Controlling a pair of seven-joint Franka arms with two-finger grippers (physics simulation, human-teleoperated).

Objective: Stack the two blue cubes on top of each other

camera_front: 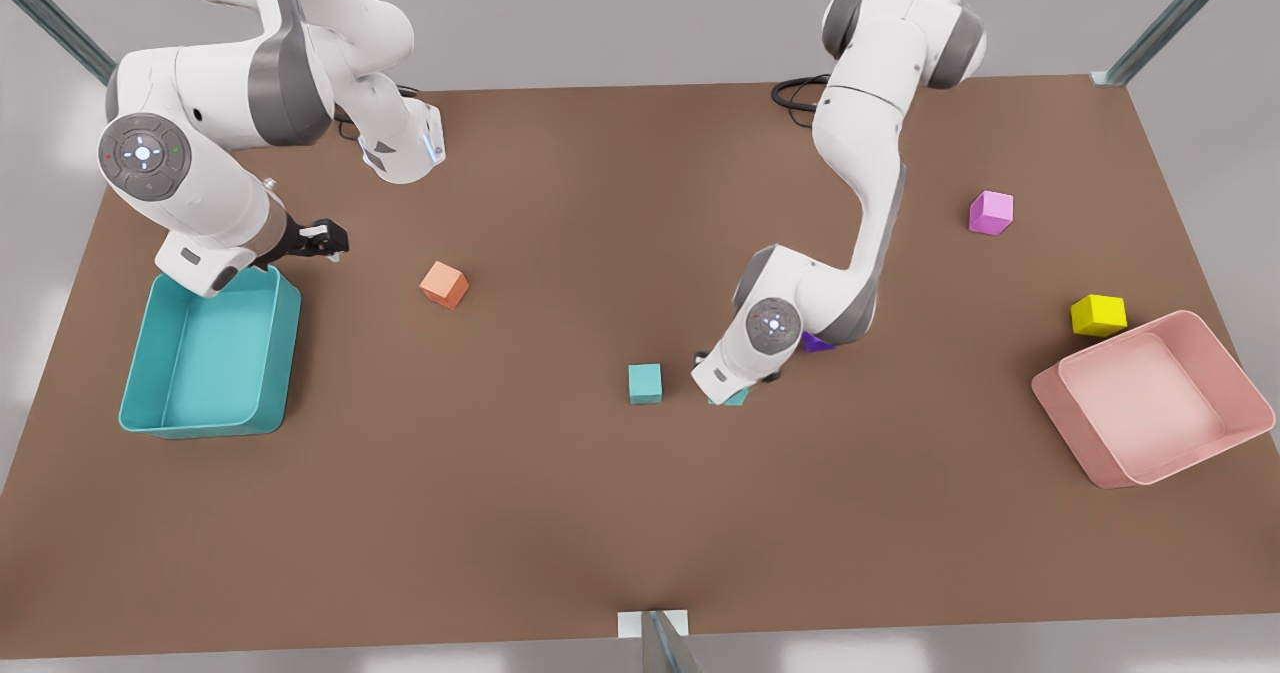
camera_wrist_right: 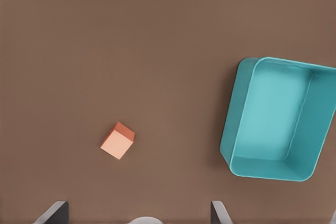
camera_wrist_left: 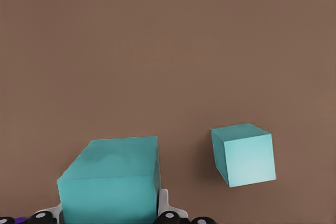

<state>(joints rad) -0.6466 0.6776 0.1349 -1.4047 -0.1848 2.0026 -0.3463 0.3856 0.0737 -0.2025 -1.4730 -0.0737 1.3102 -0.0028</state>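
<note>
The 2 blue cubes are matte teal and alike. One cube (camera_front: 645,383) sits free mid-table; the other cube (camera_wrist_left: 113,182) is pinched in my left gripper (camera_wrist_left: 110,216), just to its right in the front view, arm bent low. My right gripper (camera_front: 325,240), fingers spread, waits above the teal bin's (camera_front: 272,353) far edge.

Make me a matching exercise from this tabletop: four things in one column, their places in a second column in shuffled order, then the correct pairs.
Things
1. small matte orange cube
2. small matte yellow cube
3. small matte pink-magenta cube
4. free small matte teal cube

Places
A. beside the pink open bin
B. alone near the table's far edge, front view's right
C. next to the left pincer, which grips the other teal cube
D. between the teal open bin and the table's middle

Pairs: 1-D, 2-A, 3-B, 4-C
</note>
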